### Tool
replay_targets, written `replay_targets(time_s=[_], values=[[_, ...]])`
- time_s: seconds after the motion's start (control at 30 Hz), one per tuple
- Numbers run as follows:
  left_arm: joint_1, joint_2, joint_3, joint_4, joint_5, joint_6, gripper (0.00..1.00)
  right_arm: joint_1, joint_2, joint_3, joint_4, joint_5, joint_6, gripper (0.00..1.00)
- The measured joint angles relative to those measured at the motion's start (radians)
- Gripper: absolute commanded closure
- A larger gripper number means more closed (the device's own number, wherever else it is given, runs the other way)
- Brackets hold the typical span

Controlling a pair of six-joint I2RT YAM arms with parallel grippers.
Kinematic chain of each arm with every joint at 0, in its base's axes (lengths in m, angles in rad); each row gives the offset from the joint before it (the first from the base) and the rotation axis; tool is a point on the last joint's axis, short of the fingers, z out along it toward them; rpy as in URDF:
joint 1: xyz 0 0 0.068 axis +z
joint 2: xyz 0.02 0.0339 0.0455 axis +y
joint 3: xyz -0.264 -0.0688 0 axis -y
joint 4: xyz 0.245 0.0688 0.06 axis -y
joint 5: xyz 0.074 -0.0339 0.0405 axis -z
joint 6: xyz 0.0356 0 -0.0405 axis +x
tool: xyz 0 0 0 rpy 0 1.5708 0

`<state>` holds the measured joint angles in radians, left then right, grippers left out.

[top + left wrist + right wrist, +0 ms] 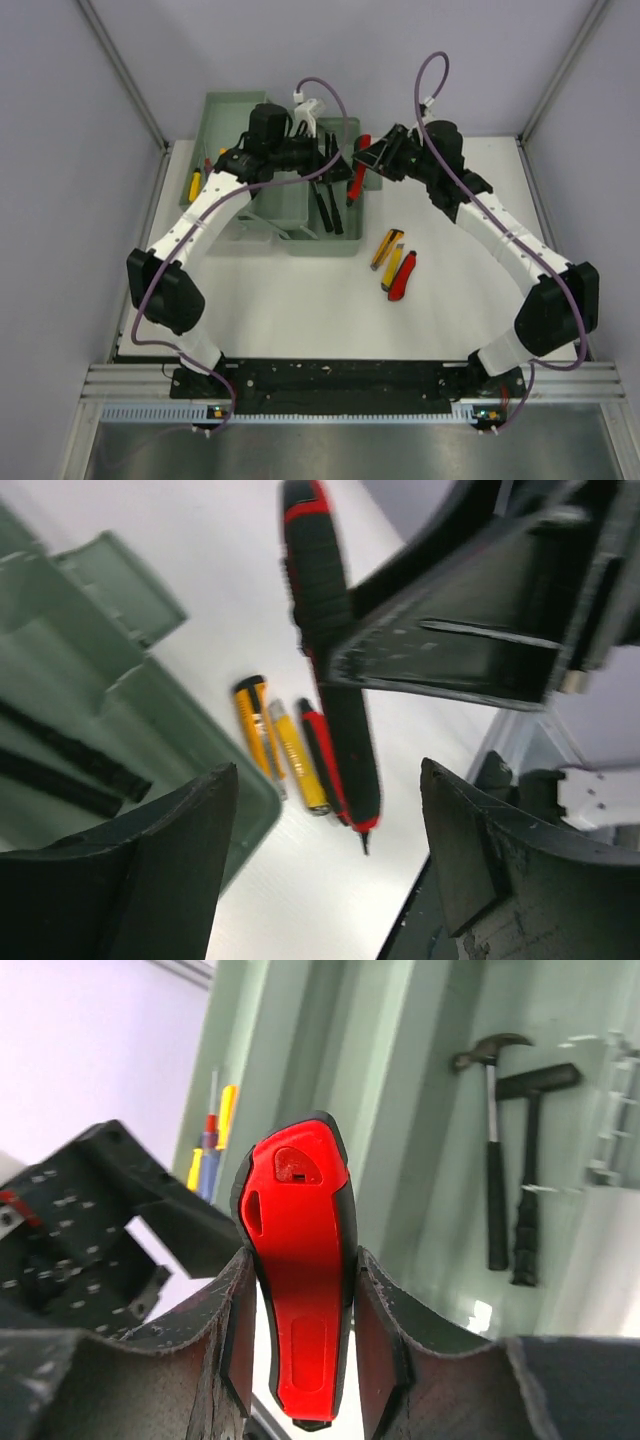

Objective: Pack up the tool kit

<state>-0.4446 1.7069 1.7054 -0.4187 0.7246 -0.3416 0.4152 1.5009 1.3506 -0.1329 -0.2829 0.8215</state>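
Near: three knives [394,262] on the table [290,305], side by side, two yellow and one red, right of the box and apart from it. Right gripper [300,1260] is clamped on a red-black tool [295,1190] (knife or pliers, can't tell), holding it in the air by the box's right edge. Left gripper [328,790] has jaws spread with nothing between them, facing the held tool over the box's right tray. Two hammers [505,1170] lie in that tray, parallel. Toolbox [232,108] sits at the far left of the table, trays spread open. Screwdrivers [195,183] lie in its left tray.
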Motion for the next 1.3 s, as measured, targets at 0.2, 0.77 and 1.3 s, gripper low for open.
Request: replay_targets(time_s=[0.2, 0.77, 1.3], values=[[0.013, -0.026, -0.013, -0.072, -0.351, 0.018, 0.23, 0.057, 0.138, 0.088, 0.137, -0.021, 0.06, 0.99], [0.142, -0.369, -0.138, -0.138, -0.841, 0.066, 0.2, 0.304, 0.626, 0.558, 0.046, 0.129, -0.043, 0.99], [0.15, -0.372, -0.178, -0.184, -0.827, 0.056, 0.2, 0.322, 0.784, 0.688, -0.03, 0.224, 0.017, 0.74]])
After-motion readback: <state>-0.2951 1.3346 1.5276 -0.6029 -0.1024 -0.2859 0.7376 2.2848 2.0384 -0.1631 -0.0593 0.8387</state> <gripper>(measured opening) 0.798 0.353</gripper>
